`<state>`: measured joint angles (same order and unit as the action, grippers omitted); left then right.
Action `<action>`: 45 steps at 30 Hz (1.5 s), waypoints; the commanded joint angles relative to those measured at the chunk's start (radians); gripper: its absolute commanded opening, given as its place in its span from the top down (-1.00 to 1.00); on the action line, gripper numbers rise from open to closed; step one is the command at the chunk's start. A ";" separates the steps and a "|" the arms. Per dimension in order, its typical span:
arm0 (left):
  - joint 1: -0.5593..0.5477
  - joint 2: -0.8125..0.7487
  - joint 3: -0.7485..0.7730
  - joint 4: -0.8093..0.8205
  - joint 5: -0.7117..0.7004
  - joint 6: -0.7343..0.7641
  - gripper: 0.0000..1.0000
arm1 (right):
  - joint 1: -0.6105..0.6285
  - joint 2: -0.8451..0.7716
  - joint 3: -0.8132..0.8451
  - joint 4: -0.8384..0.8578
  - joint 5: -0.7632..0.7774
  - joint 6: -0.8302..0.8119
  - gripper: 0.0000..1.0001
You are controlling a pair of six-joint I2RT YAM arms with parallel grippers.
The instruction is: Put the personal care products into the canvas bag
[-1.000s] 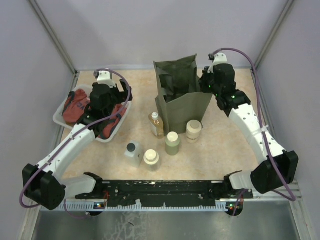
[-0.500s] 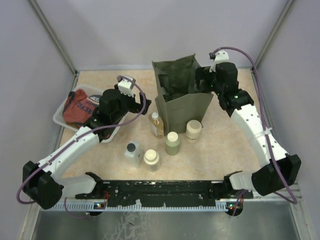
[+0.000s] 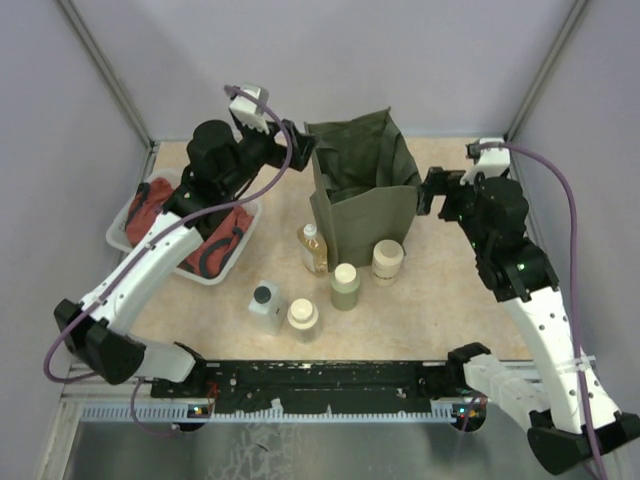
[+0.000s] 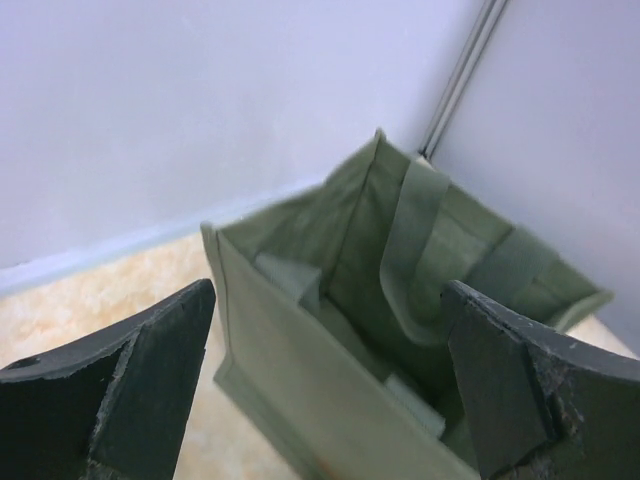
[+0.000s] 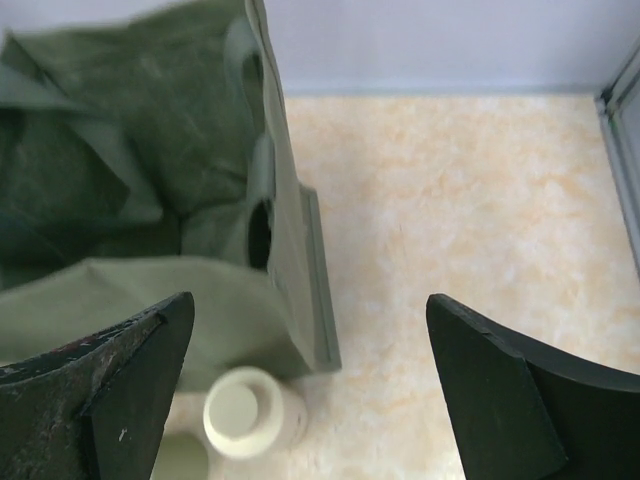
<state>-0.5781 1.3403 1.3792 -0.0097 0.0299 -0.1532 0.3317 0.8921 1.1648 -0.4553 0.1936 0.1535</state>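
The olive canvas bag [image 3: 365, 205] stands upright at mid-table with its mouth open. In front of it stand the personal care products: an amber bottle [image 3: 313, 249], a green bottle [image 3: 345, 286], a cream jar [image 3: 387, 262], a grey bottle [image 3: 266, 306] and a pale jar with a wide lid [image 3: 303, 319]. My left gripper [image 3: 300, 152] hovers open by the bag's upper left rim; in its wrist view the bag [image 4: 400, 300] shows beyond the open left gripper [image 4: 328, 288]. My right gripper [image 3: 430, 192] is open and empty just right of the bag. Its wrist view shows the right gripper [image 5: 310, 297], the bag [image 5: 150, 180] and the cream jar [image 5: 250, 412].
A clear plastic tray [image 3: 214, 274] with a red-and-black fabric pouch [image 3: 152, 200] sits at the left, under the left arm. Grey walls close in the back and both sides. Bare tabletop [image 5: 460, 200] lies right of the bag.
The left arm rose out of the tray and swung right to the bag's left rim. The right gripper opened and drew back right from the bag's right rim; the bag's mouth now stands wider.
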 commanded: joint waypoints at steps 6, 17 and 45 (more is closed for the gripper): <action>0.001 0.262 0.199 -0.133 -0.045 -0.077 -0.99 | 0.005 -0.134 -0.148 -0.183 -0.138 0.083 -0.99; 0.000 0.292 0.156 -0.155 -0.029 -0.100 -0.99 | 0.031 -0.167 -0.374 -0.129 -0.230 0.165 -0.99; 0.012 0.380 0.216 -0.161 -0.034 -0.067 0.43 | 0.318 0.132 -0.591 0.405 0.070 0.198 -0.99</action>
<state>-0.5758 1.7035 1.5612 -0.1452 0.0242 -0.2420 0.6090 0.9852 0.5827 -0.2062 0.2001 0.3527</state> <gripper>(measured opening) 0.289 0.992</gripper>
